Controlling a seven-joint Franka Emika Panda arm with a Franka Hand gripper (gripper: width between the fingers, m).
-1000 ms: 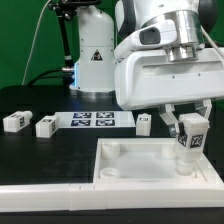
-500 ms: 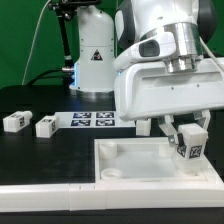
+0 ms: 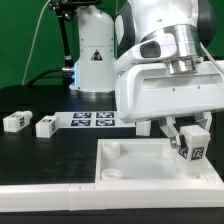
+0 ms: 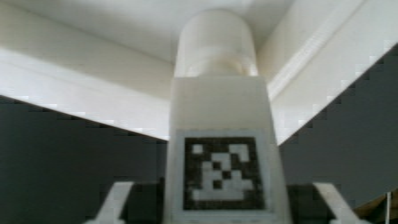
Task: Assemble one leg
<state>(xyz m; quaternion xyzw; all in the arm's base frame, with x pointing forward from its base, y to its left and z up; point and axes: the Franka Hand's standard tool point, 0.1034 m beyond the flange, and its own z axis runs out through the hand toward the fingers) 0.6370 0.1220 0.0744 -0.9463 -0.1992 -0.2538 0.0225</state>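
My gripper (image 3: 187, 138) is shut on a leg (image 3: 192, 150), a small white block with a black-and-white tag facing the camera. I hold it over the near right corner of the large white panel (image 3: 130, 176) on the exterior view's right, its lower end near or at the panel; contact is hidden. In the wrist view the leg (image 4: 222, 110) runs straight out from between my fingers (image 4: 125, 203), its rounded end against the white panel (image 4: 71, 70). The gripper (image 4: 222, 208) grips the leg's tagged end.
Two loose legs (image 3: 14, 121) (image 3: 46, 126) lie on the black table at the exterior view's left. A third leg (image 3: 143, 124) shows partly behind my hand. The marker board (image 3: 92, 120) lies behind them. The arm's base (image 3: 95, 55) stands at the back.
My hand has turned and sunk a little with the leg, which now sits lower over the panel corner. The loose legs have not moved.
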